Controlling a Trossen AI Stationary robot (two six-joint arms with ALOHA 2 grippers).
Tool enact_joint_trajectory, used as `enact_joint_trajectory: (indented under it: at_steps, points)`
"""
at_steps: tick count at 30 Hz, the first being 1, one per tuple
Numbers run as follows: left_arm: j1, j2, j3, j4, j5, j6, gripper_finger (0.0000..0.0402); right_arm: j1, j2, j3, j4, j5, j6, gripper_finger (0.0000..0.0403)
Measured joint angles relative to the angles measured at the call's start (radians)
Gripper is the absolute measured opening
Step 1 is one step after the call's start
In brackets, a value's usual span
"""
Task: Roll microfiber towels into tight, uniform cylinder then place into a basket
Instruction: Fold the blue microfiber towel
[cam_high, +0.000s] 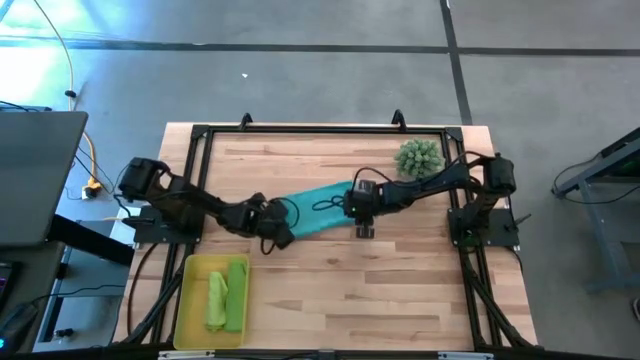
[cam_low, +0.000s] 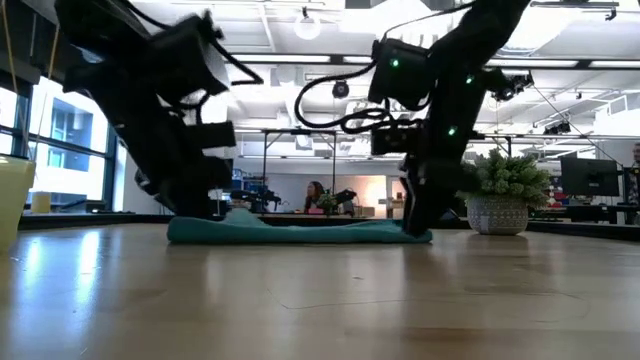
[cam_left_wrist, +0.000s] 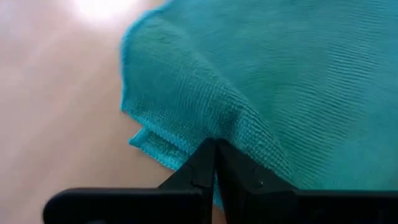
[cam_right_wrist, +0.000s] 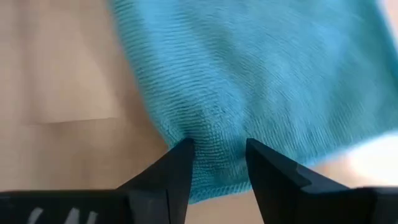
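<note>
A teal microfiber towel (cam_high: 318, 207) lies stretched across the middle of the table, flat on the wood (cam_low: 300, 231). My left gripper (cam_left_wrist: 215, 163) is shut at the towel's left end (cam_high: 272, 230). My right gripper (cam_right_wrist: 219, 163) pinches the towel's right end (cam_high: 362, 220), fingertips down on the cloth. Two lime green towels (cam_high: 226, 295) lie rolled in the yellow basket (cam_high: 190, 310) at the near left. My left gripper pinches a raised fold of cloth (cam_left_wrist: 231, 132) near the towel's left corner between its two shut fingers. It comes slanting down from the table's left. The rest of the towel lies on the table. My right gripper's fingers (cam_right_wrist: 180, 163) pinch the towel close to its right edge, a small hump of cloth (cam_right_wrist: 214, 138) between them. They point steeply down. The towel lies flat on the table there.
A spiky green plant in a pot (cam_high: 418, 158) stands at the far right, close behind my right arm. Bare wood lies along the near side, right of the basket (cam_high: 380, 300). A black frame (cam_high: 300, 130) runs round the table.
</note>
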Motion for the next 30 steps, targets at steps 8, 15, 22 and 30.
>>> enact_joint_trajectory:
  at_steps: [8,15,22,30]
  points:
    - [-0.134,-0.037,-0.005,0.113,0.157,-0.086,0.0007,-0.082,0.008,-0.006,0.1,0.226,-0.229,0.0142]
    - [-0.171,-0.071,0.006,0.194,0.133,-0.019,0.0007,-0.111,0.005,0.088,0.014,0.367,-0.174,0.0142]
    - [-0.123,-0.102,0.015,0.174,-0.008,0.192,0.0007,-0.049,0.002,0.164,-0.067,0.137,0.219,0.0142]
    - [-0.043,-0.096,0.014,0.076,0.022,0.244,0.0007,0.068,0.005,0.061,0.213,0.06,0.499,0.0142]
